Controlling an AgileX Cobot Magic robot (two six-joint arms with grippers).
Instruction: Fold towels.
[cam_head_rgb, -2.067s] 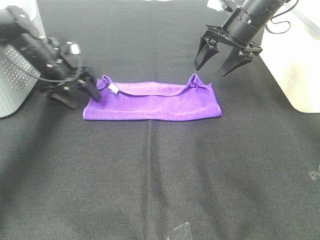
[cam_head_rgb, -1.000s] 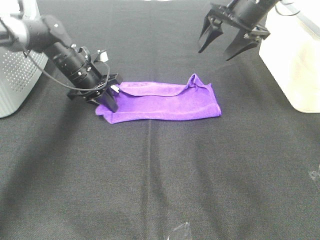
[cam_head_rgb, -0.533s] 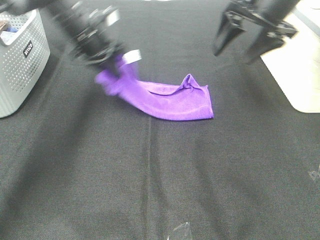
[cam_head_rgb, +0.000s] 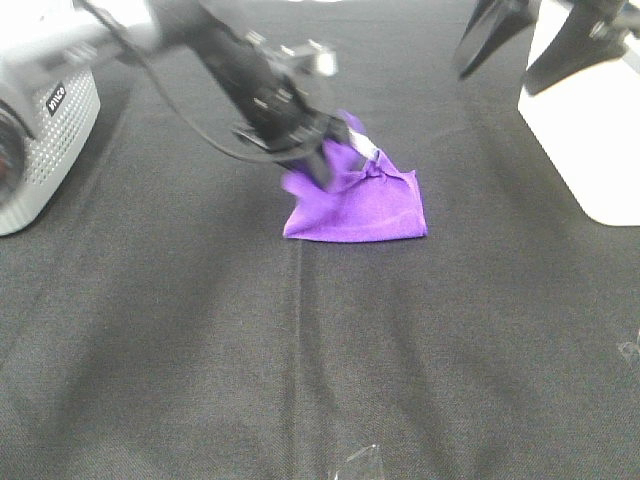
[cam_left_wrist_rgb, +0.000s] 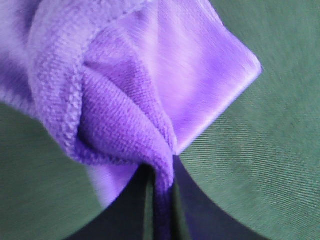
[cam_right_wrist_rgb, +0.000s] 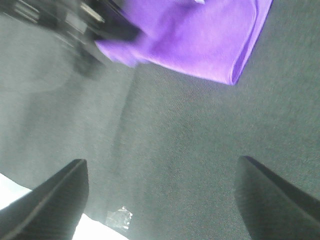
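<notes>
The purple towel (cam_head_rgb: 360, 205) lies on the black cloth at centre, doubled over itself into a short rumpled shape. My left gripper (cam_head_rgb: 318, 160) is shut on the towel's left end and holds it over the right half. The left wrist view shows the towel (cam_left_wrist_rgb: 125, 105) pinched between the fingers (cam_left_wrist_rgb: 167, 215). My right gripper (cam_head_rgb: 525, 40) is open and empty, raised at the top right, away from the towel. Its two fingers (cam_right_wrist_rgb: 55, 200) frame the right wrist view, with the towel (cam_right_wrist_rgb: 200, 40) far below.
A grey perforated basket (cam_head_rgb: 45, 140) stands at the left edge. A white bin (cam_head_rgb: 590, 130) stands at the right edge. The black tablecloth (cam_head_rgb: 300, 350) covers the table.
My left gripper closed on the towel's left end, lifted it and carried it right over the right half. My right gripper rose and moved away to the top right.
</notes>
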